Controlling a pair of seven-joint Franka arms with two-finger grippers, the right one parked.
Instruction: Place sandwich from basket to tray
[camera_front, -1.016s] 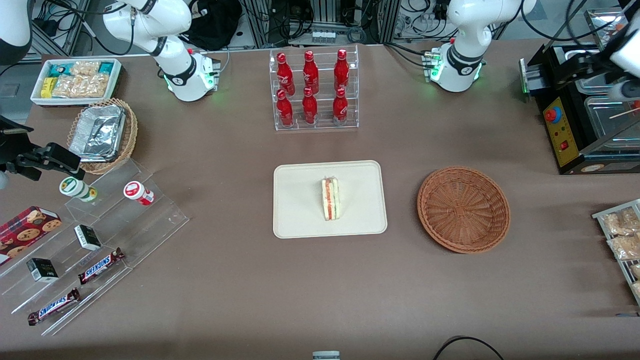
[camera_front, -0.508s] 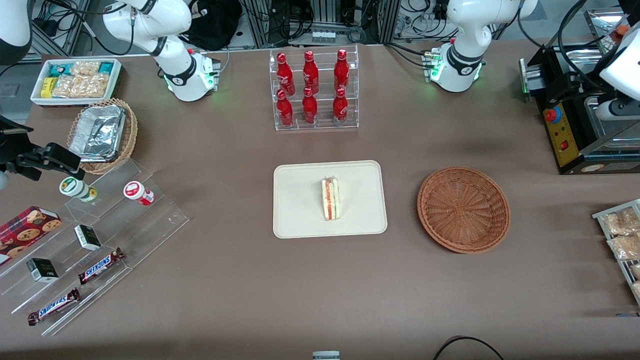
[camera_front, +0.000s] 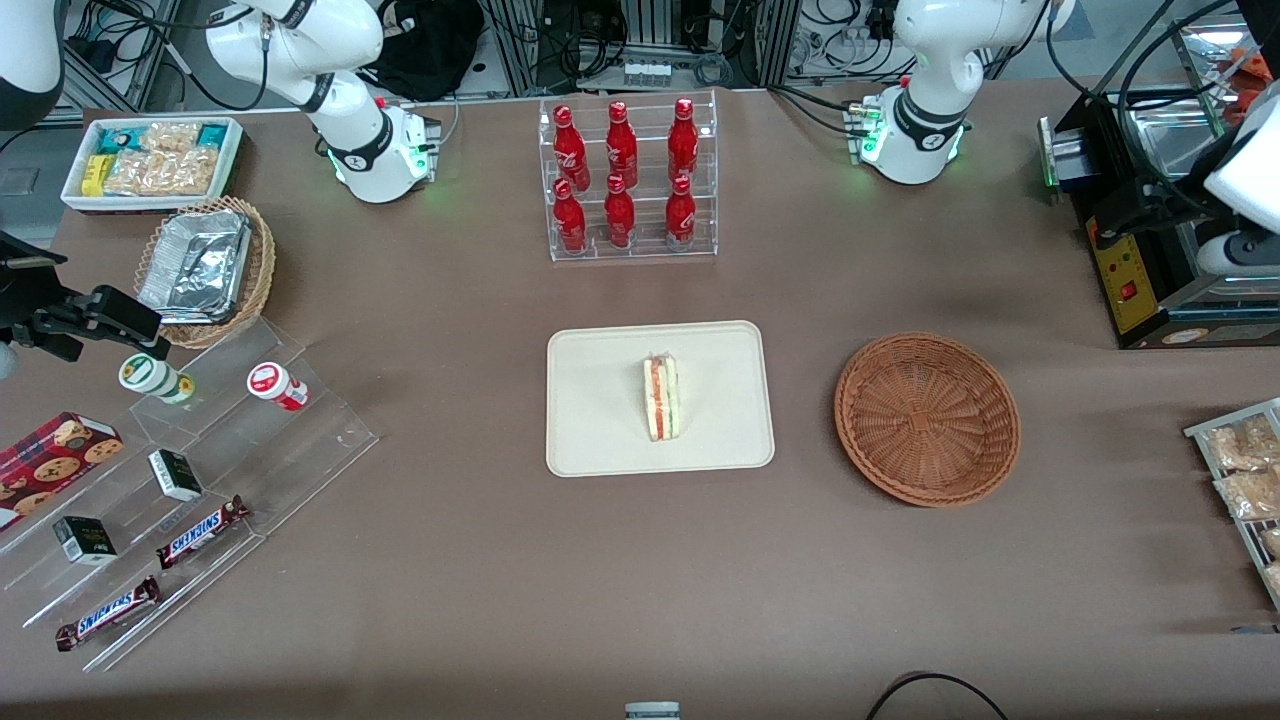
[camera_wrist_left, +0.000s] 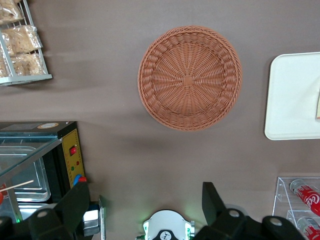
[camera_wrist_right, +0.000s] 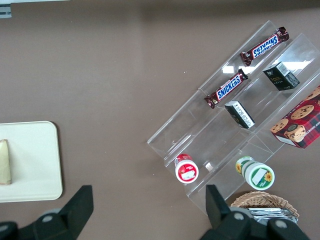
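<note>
Item 1. Tray (camera_front: 600, 440), mid-desk (camera_front: 500, 580). The sandwich (camera_front: 661, 398) lies on it, near its centre, filling layers facing up.

Item 2. Basket (camera_front: 927, 418), beside the tray toward the working arm's end. Nothing in it.

Item 3. Pincer (camera_wrist_left: 145, 200), raised high by the black machine (camera_front: 1130, 280), well apart from the basket. Its fingers are spread wide and hold nothing.

Risk: the placement looks done. The sandwich rests on a narrow side, so a jolt to the desk or a low arm sweep could topple it.

Obscured: the wrist view cuts the sandwich to a sliver. In the front view the pincer sits at the frame edge and its fingers are indistinct.
</note>
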